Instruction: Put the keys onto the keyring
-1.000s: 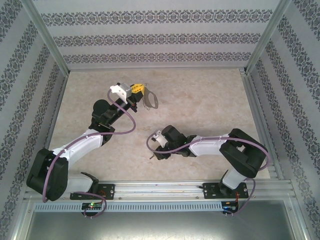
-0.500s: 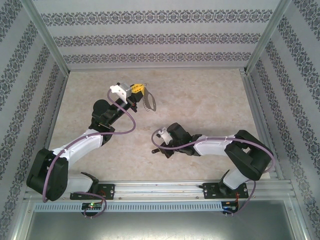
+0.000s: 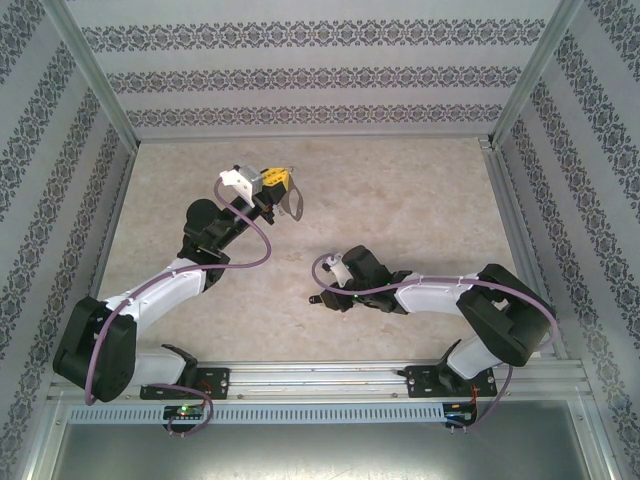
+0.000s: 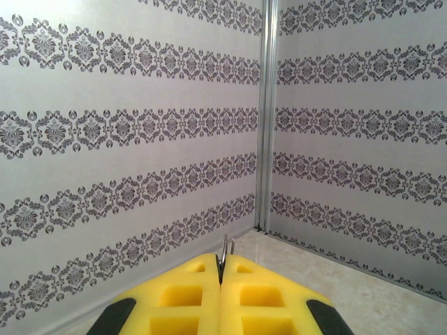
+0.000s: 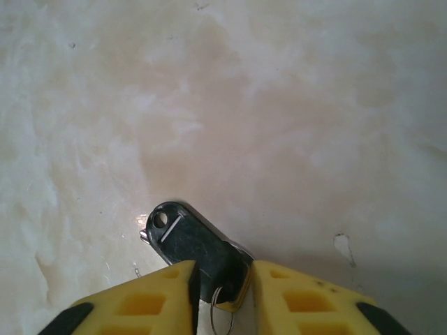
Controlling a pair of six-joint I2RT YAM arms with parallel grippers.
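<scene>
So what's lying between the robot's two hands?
Nothing: the top view shows bare tabletop between the left hand, holding the keyring, and the right hand, with the key between its fingers.

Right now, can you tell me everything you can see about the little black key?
The key has a flat black oval head, plastic-looking, with a round hole near its far end. It seems to rest on the pale marbled table, pointing up-left. Its near end sits between the right gripper's yellow fingers, next to a thin wire loop. Whether they squeeze it, I cannot tell.
</scene>
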